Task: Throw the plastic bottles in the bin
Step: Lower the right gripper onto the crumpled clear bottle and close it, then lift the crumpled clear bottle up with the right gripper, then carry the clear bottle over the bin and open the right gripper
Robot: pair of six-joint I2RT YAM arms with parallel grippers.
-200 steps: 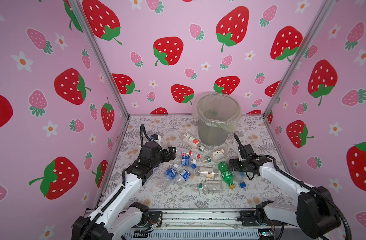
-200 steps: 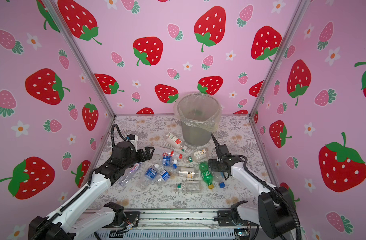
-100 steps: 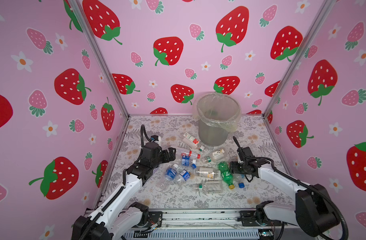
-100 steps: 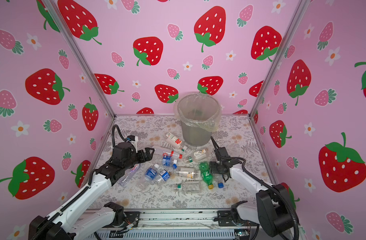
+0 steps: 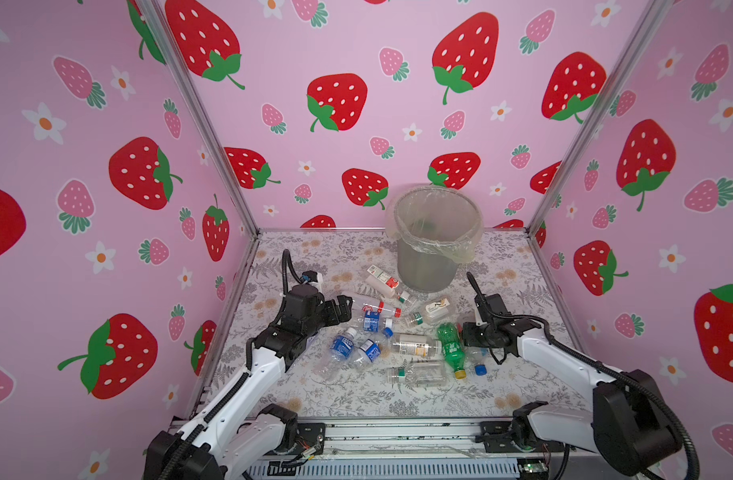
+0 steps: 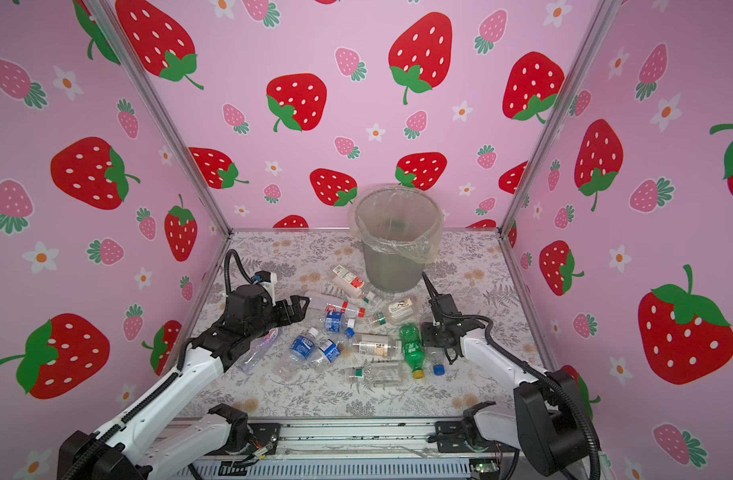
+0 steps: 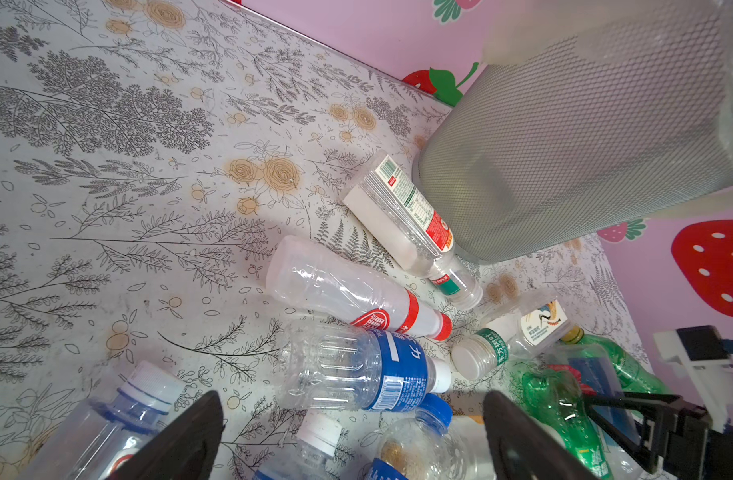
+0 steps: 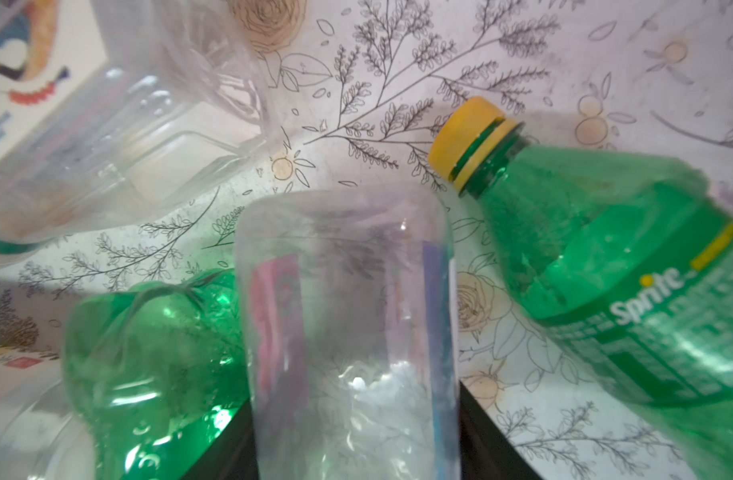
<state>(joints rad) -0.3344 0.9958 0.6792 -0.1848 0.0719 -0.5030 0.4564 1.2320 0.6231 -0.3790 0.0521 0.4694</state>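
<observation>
Right jaws closed on clear bottle (image 8: 348,311) between 2 green bottles (image 8: 626,270); left gape empty.

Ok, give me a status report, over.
Left tool open, empty. Right tool closed on clear bottle. Green bottles crowd both sides. Bin upright, unobstructed.

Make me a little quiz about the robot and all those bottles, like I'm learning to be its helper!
1. True or false: the left gripper is holding a bottle.
2. How is the bin placed? A lying on its side; B standing upright; C hanging from a gripper.
3. What sits between the fingers of the right gripper?
Key: 1 false, it is open and empty. 2 B. 3 a clear bottle.
</observation>
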